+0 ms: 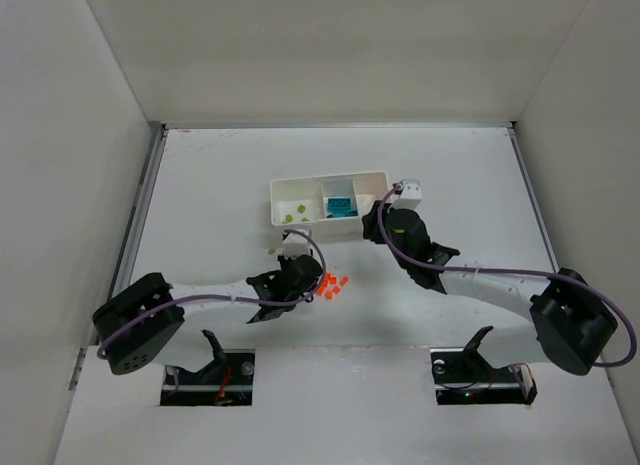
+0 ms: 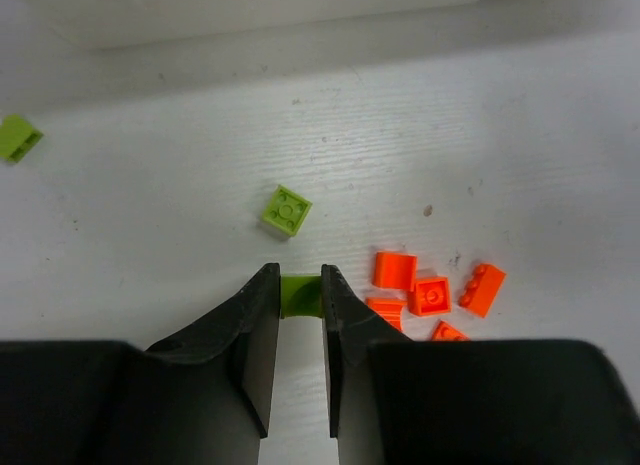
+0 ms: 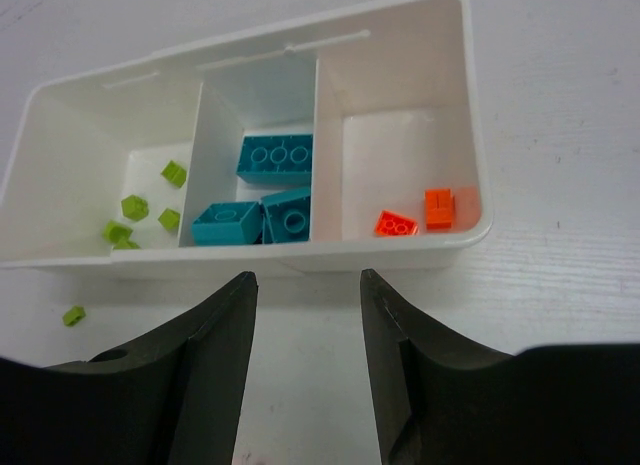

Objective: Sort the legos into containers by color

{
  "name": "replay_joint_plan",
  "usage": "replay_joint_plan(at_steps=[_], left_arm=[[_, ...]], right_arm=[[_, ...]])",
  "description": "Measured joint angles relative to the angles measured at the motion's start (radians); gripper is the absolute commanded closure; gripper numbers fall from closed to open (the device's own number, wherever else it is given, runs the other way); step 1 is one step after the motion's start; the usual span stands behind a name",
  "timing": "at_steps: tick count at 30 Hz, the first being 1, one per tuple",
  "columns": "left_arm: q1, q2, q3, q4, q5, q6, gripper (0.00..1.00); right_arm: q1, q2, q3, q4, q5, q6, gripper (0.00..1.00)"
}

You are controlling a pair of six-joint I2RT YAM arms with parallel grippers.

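My left gripper [image 2: 299,280] [image 1: 300,275] is shut on a lime green lego [image 2: 300,295] down at the table surface. Another green lego [image 2: 286,210] lies just ahead of it, and a third [image 2: 18,137] lies far left. Several orange legos [image 2: 430,295] [image 1: 333,285] lie in a cluster right of the left fingers. The white tray [image 3: 420,250] [image 1: 372,188] has three compartments: green legos [image 3: 135,207] in the left one, teal legos [image 3: 275,157] in the middle, two orange legos [image 3: 438,207] in the right. My right gripper [image 3: 308,280] [image 1: 385,223] stands open and empty just before the tray's front wall.
One green lego [image 3: 73,315] [image 1: 271,250] lies on the table outside the tray's left front corner. White walls close in the table at the back and both sides. The right arm's purple cable [image 1: 500,270] runs along the arm.
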Motion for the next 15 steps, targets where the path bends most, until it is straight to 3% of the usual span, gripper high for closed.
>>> replay_joint_plan(at_steps=[6,15], left_arm=[[0.068,-0.153,0.005,-0.025,0.029,0.007,0.88],[0.249,-0.159,0.124,-0.031,0.126,0.041,0.86]], right_arm=[[0.100,-0.032,-0.077,-0.001,0.003,0.059,0.66],[0.264,-0.033,-0.161,-0.041,0.020,0.136,0.62]])
